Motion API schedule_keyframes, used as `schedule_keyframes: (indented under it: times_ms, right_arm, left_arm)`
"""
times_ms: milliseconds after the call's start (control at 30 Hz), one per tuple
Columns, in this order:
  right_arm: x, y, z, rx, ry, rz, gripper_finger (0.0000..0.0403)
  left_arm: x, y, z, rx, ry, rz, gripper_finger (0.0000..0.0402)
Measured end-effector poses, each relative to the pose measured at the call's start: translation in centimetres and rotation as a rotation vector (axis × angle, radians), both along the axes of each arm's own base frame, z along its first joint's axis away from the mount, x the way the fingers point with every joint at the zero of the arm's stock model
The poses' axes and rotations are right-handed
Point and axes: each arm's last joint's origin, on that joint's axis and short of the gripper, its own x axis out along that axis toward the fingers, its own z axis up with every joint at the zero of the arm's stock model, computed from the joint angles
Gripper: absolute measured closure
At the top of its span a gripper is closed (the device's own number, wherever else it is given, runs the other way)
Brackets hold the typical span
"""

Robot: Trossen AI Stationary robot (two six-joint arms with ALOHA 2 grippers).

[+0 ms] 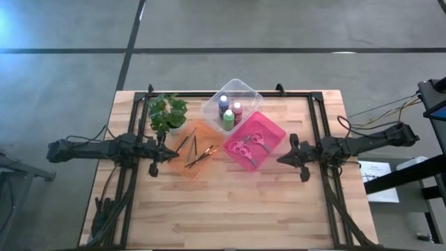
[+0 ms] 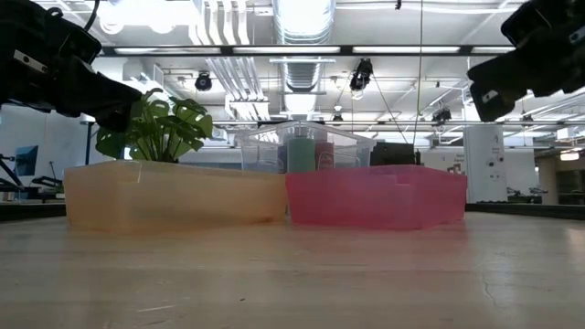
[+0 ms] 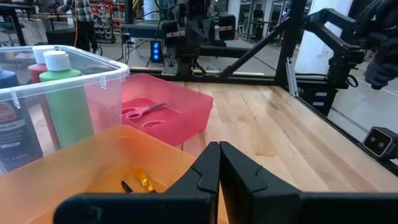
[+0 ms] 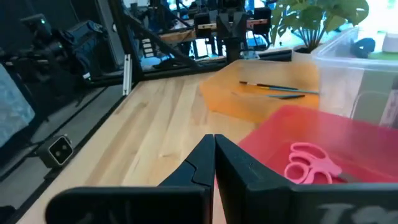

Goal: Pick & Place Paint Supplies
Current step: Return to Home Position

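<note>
Paint supplies, all held in three touching trays on the pale wooden table.

High view: three small white-capped paint bottles, blue-purple, red and green, upright in the clear plastic tray. Thin stick-like paintbrushes lie loose in the orange plastic tray. Small pink-handled scissors lie in the pink plastic tray. A leafy green plant stands beside the orange tray. The left gripper sits at the orange tray's outer edge, and the right gripper just outside the pink tray.

Low view: only the bottles show, through the clear wall; the tinted walls hide the brushes and scissors. Both grippers hang above the table.

Left wrist view: the fingers are pressed together, holding nothing.

Right wrist view: the fingers are likewise closed and empty.
</note>
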Motion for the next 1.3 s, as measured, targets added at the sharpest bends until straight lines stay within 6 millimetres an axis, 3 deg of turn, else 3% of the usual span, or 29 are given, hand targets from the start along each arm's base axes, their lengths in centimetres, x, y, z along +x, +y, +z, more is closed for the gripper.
schedule_keyframes:
  times_ms: [533,800,1300]
  right_arm:
    - [-1.8,-0.3,-2.7,0.005,0.022,0.032,0.0394]
    - [-1.9,-0.4,-2.4,-0.053,-0.015,0.052,0.0394]
    - [-1.6,-2.3,-2.6,-0.167,-0.003,-0.122,0.0394]
  left_arm:
    - [0.0,0.0,0.0,0.0,0.0,0.0,0.0387]
    - [0.0,0.0,0.0,0.0,0.0,0.0,0.0387]
    - [0.0,0.0,0.0,0.0,0.0,0.0,0.0387]
